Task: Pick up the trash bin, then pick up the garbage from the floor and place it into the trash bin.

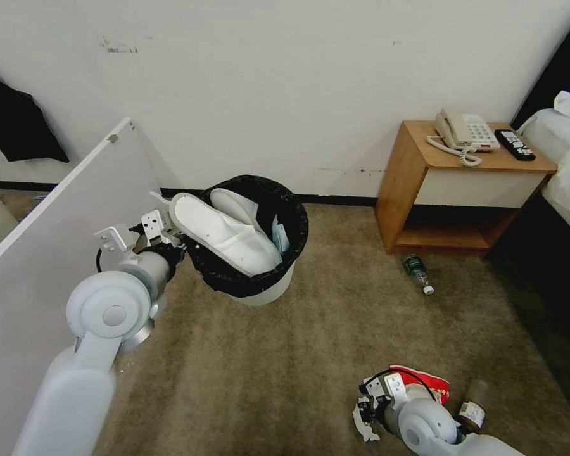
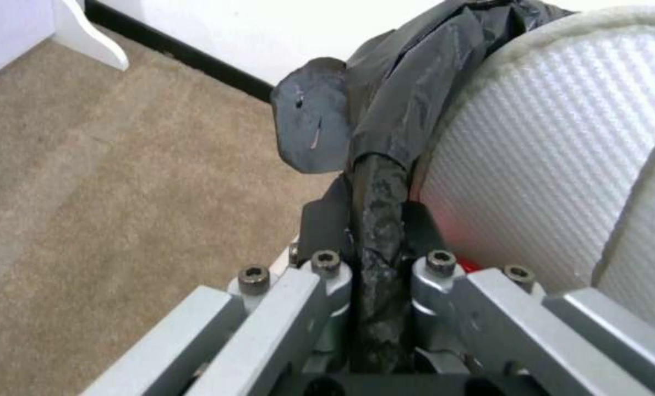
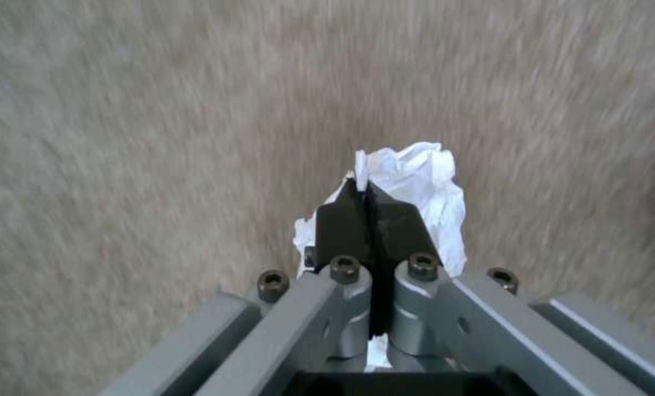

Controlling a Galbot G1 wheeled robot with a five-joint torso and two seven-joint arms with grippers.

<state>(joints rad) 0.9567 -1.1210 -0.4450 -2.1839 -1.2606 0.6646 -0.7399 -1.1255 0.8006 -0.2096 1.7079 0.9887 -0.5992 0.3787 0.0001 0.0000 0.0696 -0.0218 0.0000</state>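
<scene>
The trash bin [image 1: 267,290], white with a black bag [image 1: 294,218] over its rim, is held tilted at the left. My left gripper [image 1: 189,246] is shut on its rim; in the left wrist view the gripper [image 2: 375,192] pinches the black bag [image 2: 408,99] beside a white slipper [image 2: 555,148]. Two white slippers [image 1: 225,234] lie inside. My right gripper [image 1: 365,413] is low over the carpet, shut on a crumpled white tissue [image 1: 365,429]; the right wrist view shows the gripper [image 3: 368,198] clamping the tissue [image 3: 426,181]. A red-white wrapper [image 1: 427,383], a brown bottle [image 1: 474,406] and a green-labelled bottle [image 1: 418,271] lie on the floor.
A wooden nightstand [image 1: 418,183] with a telephone [image 1: 465,130] and black remote [image 1: 514,144] stands against the far wall. A bed [image 1: 567,164] fills the right side. A white panel [image 1: 50,234] rises at the left. Open carpet [image 1: 285,367] lies in the middle.
</scene>
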